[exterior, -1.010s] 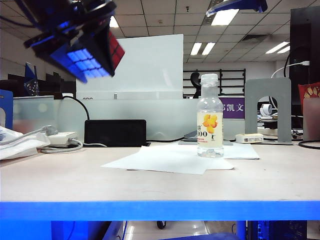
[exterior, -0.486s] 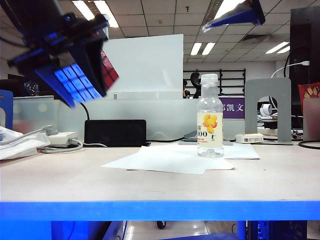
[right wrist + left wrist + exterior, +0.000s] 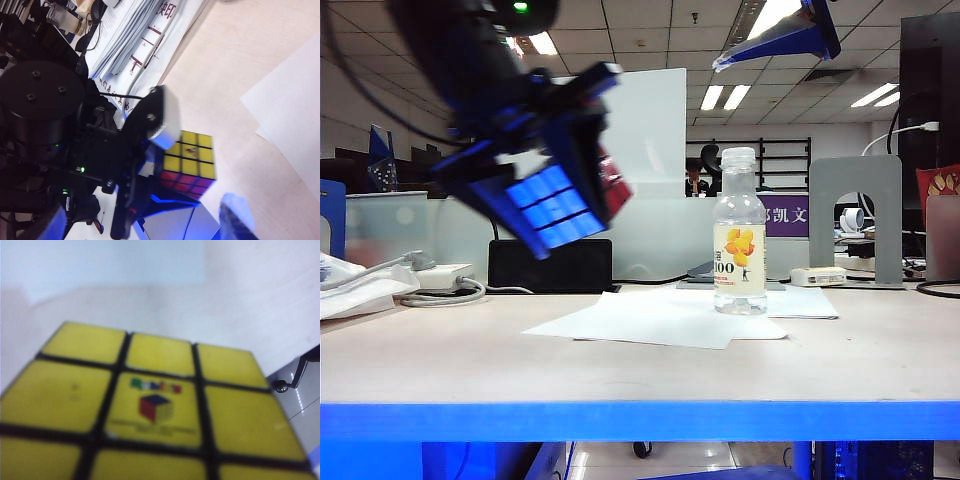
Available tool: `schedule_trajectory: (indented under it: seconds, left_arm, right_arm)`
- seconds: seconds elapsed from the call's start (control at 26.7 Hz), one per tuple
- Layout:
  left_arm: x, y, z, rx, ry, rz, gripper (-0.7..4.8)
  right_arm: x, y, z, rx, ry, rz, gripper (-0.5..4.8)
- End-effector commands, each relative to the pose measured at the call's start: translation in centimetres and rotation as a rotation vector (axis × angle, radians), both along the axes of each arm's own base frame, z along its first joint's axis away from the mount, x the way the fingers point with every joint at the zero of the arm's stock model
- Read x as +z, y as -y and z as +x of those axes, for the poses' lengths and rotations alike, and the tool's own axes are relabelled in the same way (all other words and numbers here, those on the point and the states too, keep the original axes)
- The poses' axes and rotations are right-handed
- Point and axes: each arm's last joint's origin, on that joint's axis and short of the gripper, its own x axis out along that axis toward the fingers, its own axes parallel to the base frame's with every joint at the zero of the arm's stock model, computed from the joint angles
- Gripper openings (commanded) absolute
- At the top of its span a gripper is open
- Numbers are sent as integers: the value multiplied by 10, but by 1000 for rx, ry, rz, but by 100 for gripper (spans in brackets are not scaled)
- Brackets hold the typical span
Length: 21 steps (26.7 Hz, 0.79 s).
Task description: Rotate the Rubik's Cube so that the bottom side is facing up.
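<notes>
Exterior view: my left gripper clamps the Rubik's Cube tilted, high above the counter. Left wrist view: its yellow face fills the frame. Right wrist view: my right gripper hovers near the cube, fingers wide.

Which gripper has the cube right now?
The left gripper, raised above the table's left side, clamps the Rubik's Cube; the right gripper hangs open, high up.

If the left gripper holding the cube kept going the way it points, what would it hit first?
Probably the bare tabletop: the left gripper slants down with the Rubik's Cube toward it, though depth is unclear.
</notes>
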Motion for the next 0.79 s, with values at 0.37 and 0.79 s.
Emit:
schedule_trajectory:
  seconds: [0.37, 0.79]
  left_arm:
    - [18, 50, 51, 35, -6, 114, 321]
    - [-21, 66, 67, 33, -160, 94, 320]
  right_arm:
    - [3, 0, -1, 8, 19, 7, 395]
    - [4, 0, -1, 22, 52, 2, 395]
